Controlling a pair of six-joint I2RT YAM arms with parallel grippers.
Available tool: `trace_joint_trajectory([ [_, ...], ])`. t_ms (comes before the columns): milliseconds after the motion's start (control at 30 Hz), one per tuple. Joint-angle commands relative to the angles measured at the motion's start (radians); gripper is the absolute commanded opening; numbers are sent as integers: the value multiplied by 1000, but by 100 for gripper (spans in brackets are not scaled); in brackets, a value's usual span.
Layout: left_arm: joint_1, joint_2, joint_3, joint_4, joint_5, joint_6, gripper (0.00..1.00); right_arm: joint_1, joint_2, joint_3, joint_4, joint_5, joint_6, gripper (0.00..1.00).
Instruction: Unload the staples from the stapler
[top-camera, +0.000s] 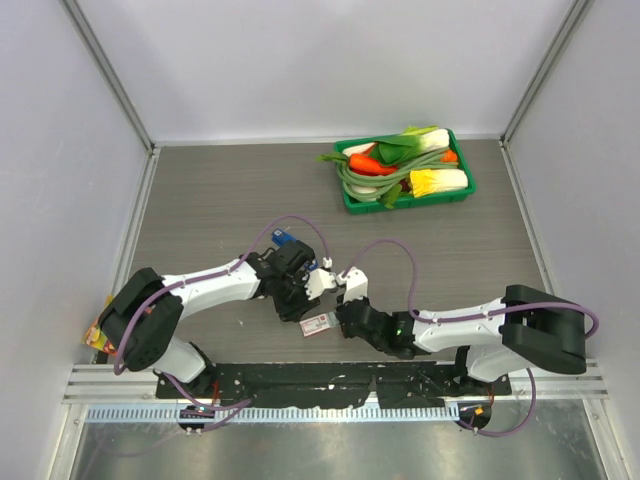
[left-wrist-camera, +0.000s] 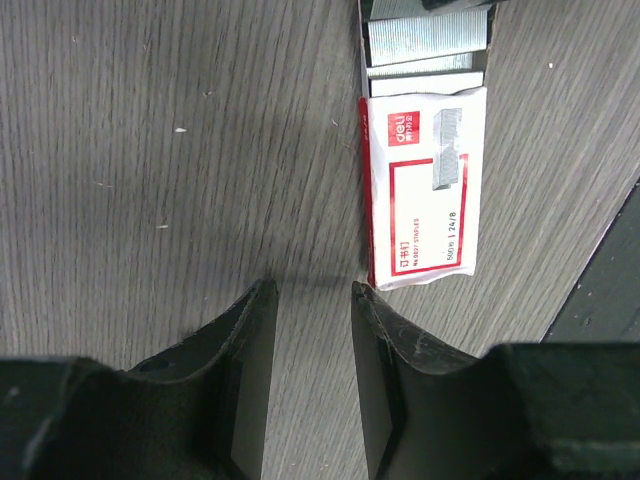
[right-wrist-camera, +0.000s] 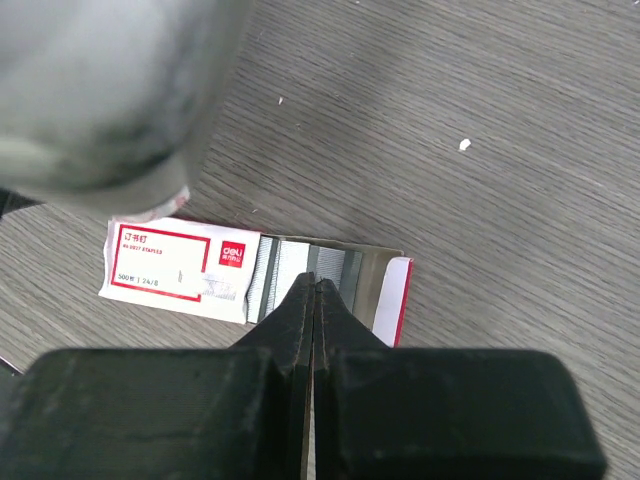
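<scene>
Seemingly the stapler (top-camera: 283, 238) is the small blue thing on the surface (left-wrist-camera: 150, 150) just behind the left wrist. It's partly hidden by that arm, shows only from the top cam, and is in neither pincer. Can't tell if it's open or shut.

Left pincer (left-wrist-camera: 312, 290): narrow gap, nothing in it, tips low over bare wood w/ the red-and-white box (left-wrist-camera: 425, 200) just beside, on the side of one finger. Right pincer (right-wrist-camera: 312, 285): closed tight, tips together right over the box's open end, where grey boxed strips (right-wrist-camera: 270, 275) lie in rows. Can't tell whether a sliver of staples is pinched there; too small vs. the black tips. Far off at the back sits a green tray (top-camera: 440, 197) of veg, not involved.

Risks, as I judge them:
- If a sliver is held, letting go here drops it among the boxed strips, and it'd be hard to tell apart after.
- Tips going lower could jam into the tray end & shove the box or scatter strips.
- Both wrists are crowded at centre, so a careless swing means arm-to-arm contact.
- The left arm pulling back could knock the stapler, since it sits close behind & out of both wrist cams.
</scene>
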Motion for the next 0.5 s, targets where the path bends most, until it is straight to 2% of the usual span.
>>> trace_joint_trajectory([
  [0,-6,-23,-3,23,-10,4,39,17,-11,27,-85,22,-23,1],
  [467,-6,-23,5,14,-13,1,39,54,-68,36,-101,45,-17,1],
])
